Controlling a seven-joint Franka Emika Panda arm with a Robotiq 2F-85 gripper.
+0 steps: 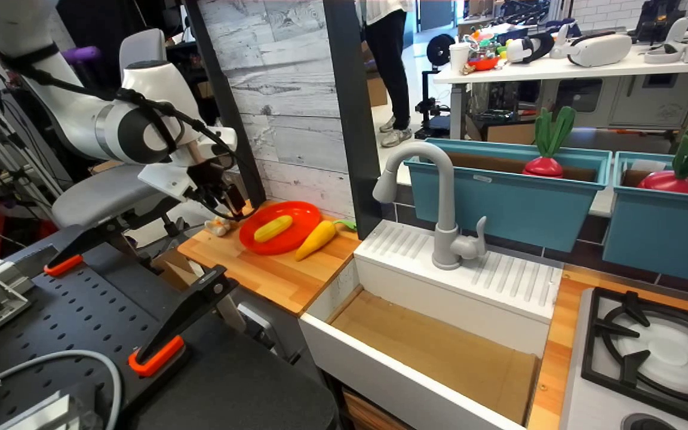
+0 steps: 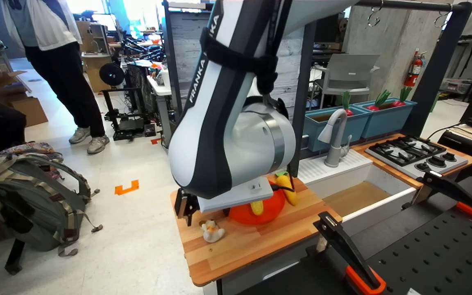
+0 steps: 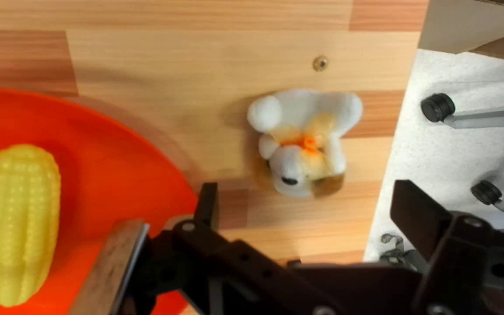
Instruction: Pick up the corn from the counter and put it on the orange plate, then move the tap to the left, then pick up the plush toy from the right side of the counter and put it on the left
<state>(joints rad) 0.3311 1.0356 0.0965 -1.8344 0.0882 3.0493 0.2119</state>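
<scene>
The bench (image 1: 272,276) carries the orange plate (image 1: 302,216). The sink (image 1: 374,376), to one side of that plate, contains a brown board (image 1: 433,340). Two blue planters (image 1: 499,206), on the plate's sink side, contain red radishes (image 1: 543,168). The tap (image 1: 447,203), on that same side, has its spout turned toward the plate; I judge that step met. My gripper (image 3: 311,210) is parted wide and holds nothing, one of its fingers (image 3: 208,201) seen against the plate's rim in the wrist view. The corn (image 3: 18,223) lies in the plate. The plush toy (image 3: 300,140) lies near the plate, on the side away from the sink: just ahead of my gripper's gap, apart from the fingers, its head-to-foot line across the jaws' closing line. I judge it placed; the coming move likely calls for lifting clear of toy and rim.
</scene>
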